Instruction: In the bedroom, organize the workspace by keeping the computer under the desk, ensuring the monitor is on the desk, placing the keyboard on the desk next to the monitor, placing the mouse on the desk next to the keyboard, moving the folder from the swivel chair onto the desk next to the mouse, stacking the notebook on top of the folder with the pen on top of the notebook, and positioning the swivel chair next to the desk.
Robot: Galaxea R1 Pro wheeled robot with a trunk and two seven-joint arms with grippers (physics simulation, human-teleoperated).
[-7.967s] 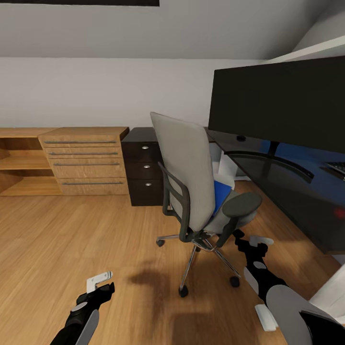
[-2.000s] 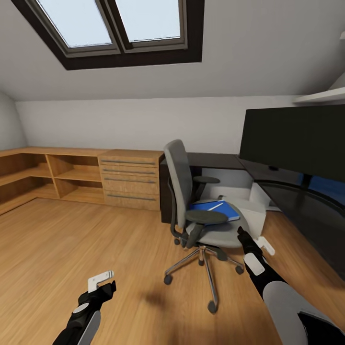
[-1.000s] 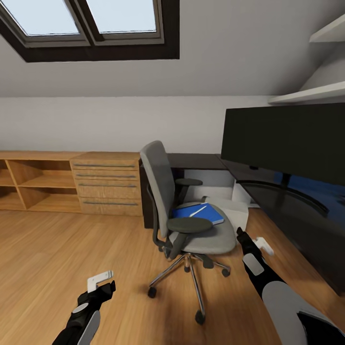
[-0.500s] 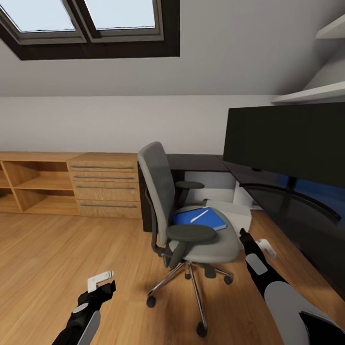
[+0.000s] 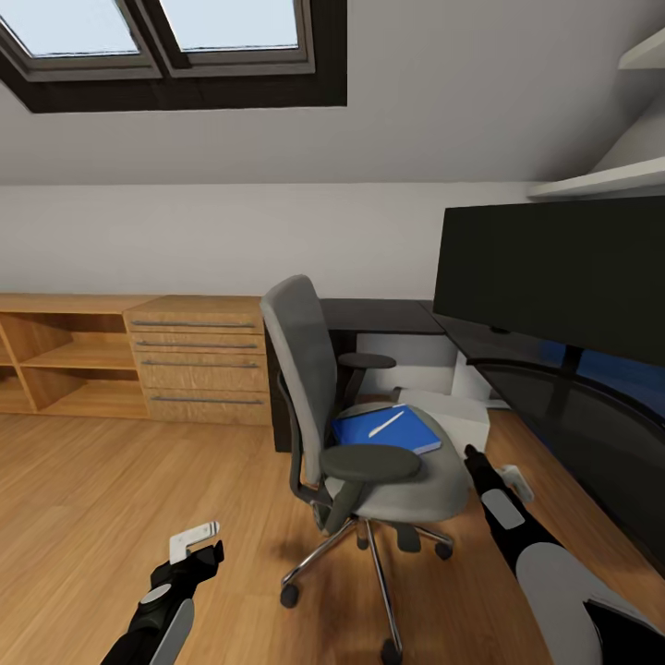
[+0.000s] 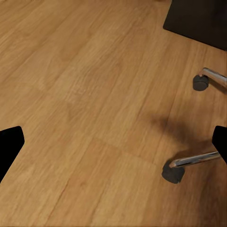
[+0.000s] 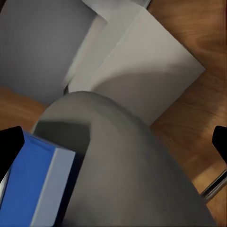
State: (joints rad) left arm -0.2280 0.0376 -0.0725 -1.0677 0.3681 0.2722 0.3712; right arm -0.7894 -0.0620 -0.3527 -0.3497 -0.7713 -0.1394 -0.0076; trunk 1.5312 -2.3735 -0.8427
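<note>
The grey swivel chair stands in mid-room, side-on to the black-topped desk. On its seat lies a flat blue item, folder or notebook, I cannot tell which. The white pen rests on it. The wide black monitor stands on the desk. The light grey computer sits on the floor by the desk's end. My right gripper hangs open just right of the seat, level with it. My left gripper is open, low over the floor. The keyboard and mouse are out of view.
A light-wood drawer chest and open shelves line the back wall. A dark unit stands behind the chair. The chair's chrome legs and castors spread over the wooden floor. White shelves hang above the monitor.
The whole view has shifted as the camera moved. The chair now sits closer and lower in the picture. Both arms keep their pose and both grippers stay open.
</note>
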